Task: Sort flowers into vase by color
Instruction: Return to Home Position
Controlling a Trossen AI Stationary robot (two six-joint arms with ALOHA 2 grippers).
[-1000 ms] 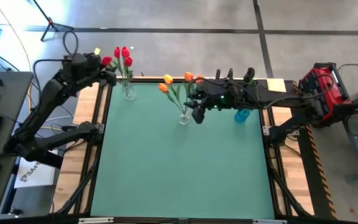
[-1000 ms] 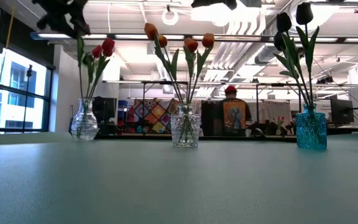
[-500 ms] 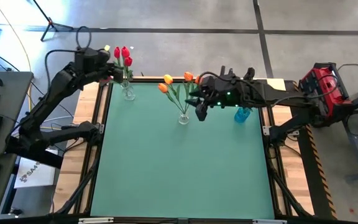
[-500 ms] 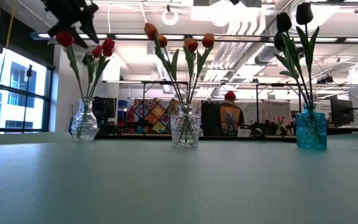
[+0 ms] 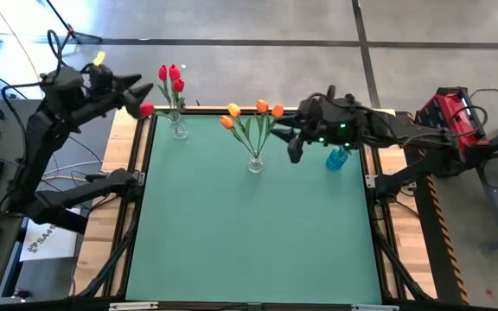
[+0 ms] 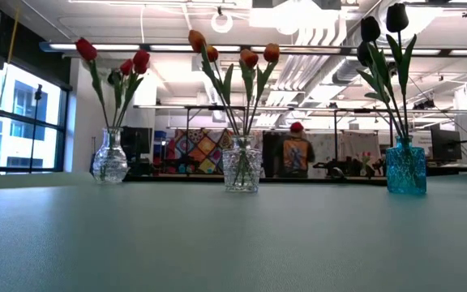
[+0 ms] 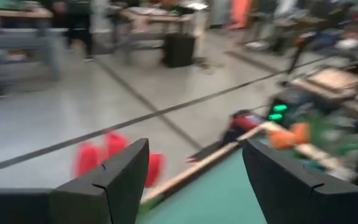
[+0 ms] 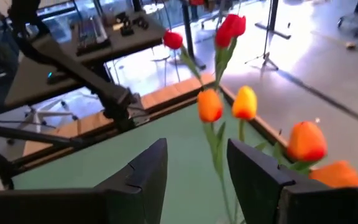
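High view: I see a green table (image 5: 249,233) on a grey concrete floor (image 5: 258,22). Three vases line its far edge. The left clear vase (image 5: 179,130) holds the red tulips (image 5: 170,74), and the middle clear vase (image 5: 256,164) holds the orange tulips (image 5: 253,111). At the right, the blue vase (image 5: 336,160) is partly hidden under my right arm. The left gripper (image 5: 137,86) hangs beyond the far left corner. The right gripper (image 5: 294,151) sits between the middle and blue vases.

Low view: the dark tulips (image 6: 383,28) stand in the blue vase. A person (image 6: 297,150) stands in the workshop behind the table.

Left wrist view: the fingers are wide apart, with nothing between them.

Right wrist view: the fingers are parted and hold nothing. Orange and red heads show beyond them.
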